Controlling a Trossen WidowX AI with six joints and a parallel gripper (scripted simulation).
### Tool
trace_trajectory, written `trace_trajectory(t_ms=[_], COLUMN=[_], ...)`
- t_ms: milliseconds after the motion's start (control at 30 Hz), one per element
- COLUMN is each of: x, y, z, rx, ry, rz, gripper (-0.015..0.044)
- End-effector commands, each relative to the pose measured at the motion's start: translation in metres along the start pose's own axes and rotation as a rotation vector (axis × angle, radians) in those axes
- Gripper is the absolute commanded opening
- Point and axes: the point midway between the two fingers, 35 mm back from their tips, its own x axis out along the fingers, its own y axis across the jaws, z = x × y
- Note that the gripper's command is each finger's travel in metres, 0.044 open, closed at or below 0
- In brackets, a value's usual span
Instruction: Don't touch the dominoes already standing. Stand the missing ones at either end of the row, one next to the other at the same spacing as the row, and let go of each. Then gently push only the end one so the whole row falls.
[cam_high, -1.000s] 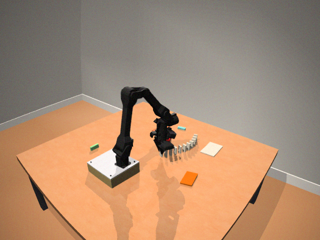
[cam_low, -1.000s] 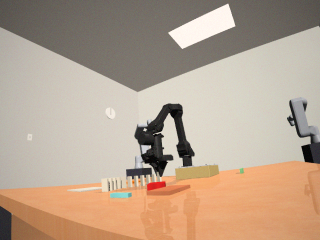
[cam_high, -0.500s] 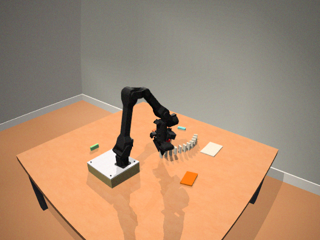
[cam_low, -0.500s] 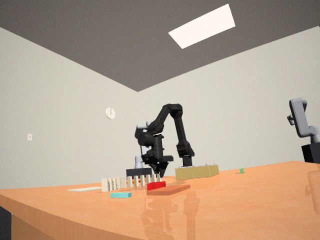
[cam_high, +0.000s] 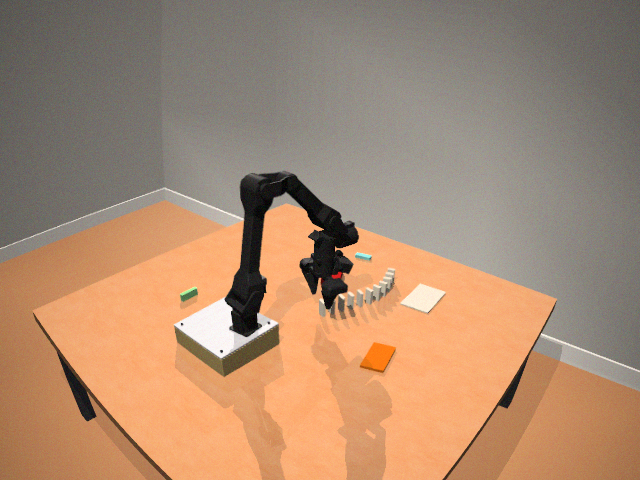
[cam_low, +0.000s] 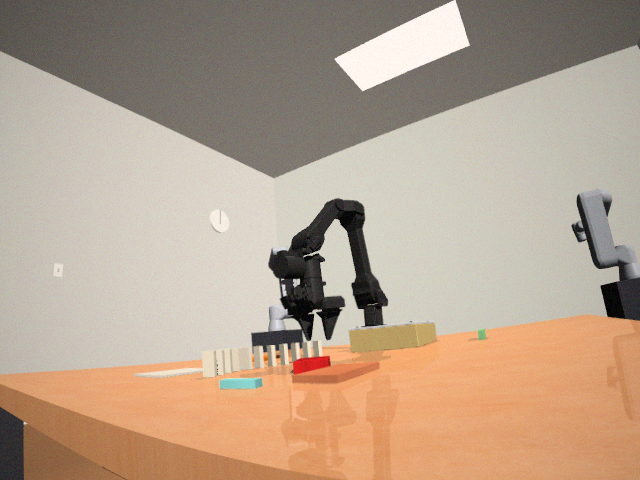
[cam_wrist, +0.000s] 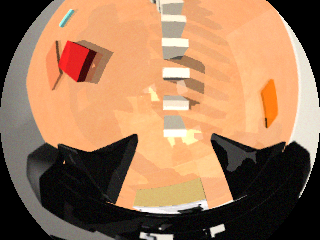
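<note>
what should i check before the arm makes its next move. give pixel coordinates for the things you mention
- Black parallel jaws (cam_high: 321, 299) (cam_low: 317, 339) open, nothing between the tips: ok
- Near-end white rectangular domino (cam_high: 322, 307) (cam_wrist: 175, 133) upright and let go: ok
- Rest of the curved row of white dominoes (cam_high: 368, 295) (cam_low: 240, 358) (cam_wrist: 175, 73) standing: ok
- Jaws high enough to swing away without brushing the row: cannot tell; the tips look close to its near end, so lifting straight up first seems safer
- Red block (cam_low: 311, 364) (cam_wrist: 76, 61) outside the row: ok, it lies off to one side
- Spacing of the end domino exactly matching the others: cannot tell
</note>
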Motion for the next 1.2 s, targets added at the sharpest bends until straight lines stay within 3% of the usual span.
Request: trace_trajectory(t_ms=[0, 133, 367, 467, 933, 1167], x=[-0.068, -0.108, -0.111, -0.105, -0.048, -0.045], y=[0.002, -0.001, -0.001, 0.0, 0.0, 0.0], z=[0.007, -0.002, -0.002, -0.005, -0.036, -0.037], rx=[0.0, -0.001, -0.001, -0.143, -1.503, -1.566], ry=[-0.036, -0.035, -0.035, -0.036, -0.034, -0.034], rz=[0.01, 0.009, 0.009, 0.007, -0.015, -0.016], gripper=[0.044, 0.044, 0.044, 0.0361, 0.0, 0.0])
